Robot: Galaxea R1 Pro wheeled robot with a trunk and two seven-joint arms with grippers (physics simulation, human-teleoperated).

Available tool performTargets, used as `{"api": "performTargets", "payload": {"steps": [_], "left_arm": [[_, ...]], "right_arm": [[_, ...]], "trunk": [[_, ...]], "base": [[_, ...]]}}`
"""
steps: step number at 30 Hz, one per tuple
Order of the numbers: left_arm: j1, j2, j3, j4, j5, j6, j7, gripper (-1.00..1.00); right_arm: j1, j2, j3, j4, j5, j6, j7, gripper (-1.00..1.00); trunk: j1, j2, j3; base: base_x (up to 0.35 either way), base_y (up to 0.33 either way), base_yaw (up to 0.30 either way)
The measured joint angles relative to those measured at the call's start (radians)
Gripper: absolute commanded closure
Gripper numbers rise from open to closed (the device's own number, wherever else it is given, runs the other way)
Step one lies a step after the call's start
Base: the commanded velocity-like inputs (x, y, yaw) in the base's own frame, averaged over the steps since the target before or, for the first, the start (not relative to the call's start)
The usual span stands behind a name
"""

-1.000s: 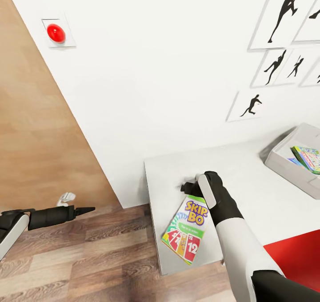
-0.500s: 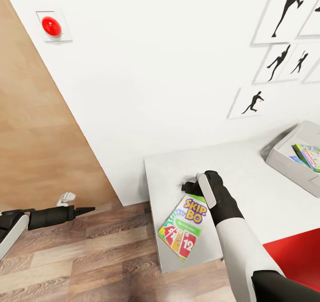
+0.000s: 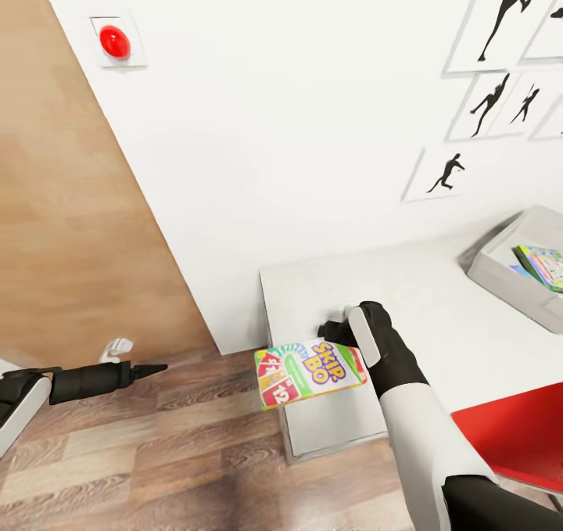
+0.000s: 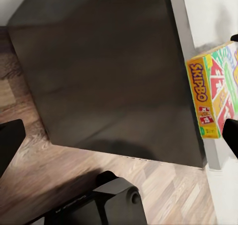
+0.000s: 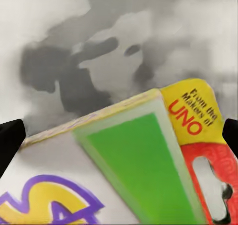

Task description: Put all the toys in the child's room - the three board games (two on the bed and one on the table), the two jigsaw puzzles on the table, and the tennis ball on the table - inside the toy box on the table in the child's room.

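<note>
**Skip-Bo box carried toward the grey bin**

The right gripper (image 3: pixel 338 334) is clamped on one end of the Skip-Bo box (image 3: pixel 309 372), a flat, glossy printed carton in green, yellow and red. The robot holds it by the end, so the carton's free half juts past the table's (image 3: pixel 438 312) near corner, over the wood-plank floor (image 3: pixel 180 453). The toy box (image 3: pixel 508 277), a smooth light grey bin with sloping sides, sits at the table's far end against the wall, well apart from the carton, with a colourful flat item already inside. The left gripper (image 3: pixel 152 370) hangs over the floor, away from the table; its fingers are wide open and empty.
</note>
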Motion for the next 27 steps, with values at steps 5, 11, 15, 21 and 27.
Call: {"api": "performTargets", "payload": {"steps": [5,11,15,21,27], "left_arm": [[0.000,0.000,0.000,0.000,0.000,0.000,0.000,-1.00],[0.000,0.000,0.000,0.000,0.000,0.000,0.000,-1.00],[0.000,0.000,0.000,0.000,0.000,0.000,0.000,-1.00],[0.000,0.000,0.000,0.000,0.000,0.000,0.000,-1.00],[0.000,0.000,0.000,0.000,0.001,0.000,0.000,-1.00]], "right_arm": [[0.000,0.000,0.000,0.000,0.004,0.001,0.000,-1.00],[0.000,0.000,0.000,0.000,0.003,0.001,0.000,-1.00],[0.000,0.000,0.000,0.000,0.000,0.000,0.001,-1.00],[0.000,0.000,0.000,0.000,0.000,0.000,0.000,-1.00],[0.000,0.000,0.000,0.000,0.001,0.000,0.000,-1.00]], "trunk": [[0.000,0.000,0.000],[0.000,0.000,0.000],[0.000,0.000,0.000],[0.000,0.000,0.000],[0.000,0.000,0.000]], "base": [[-0.045,0.174,0.000],[-0.028,0.092,0.000],[-0.082,0.107,0.000],[-0.037,0.020,0.000],[-0.032,0.001,-0.009]]}}
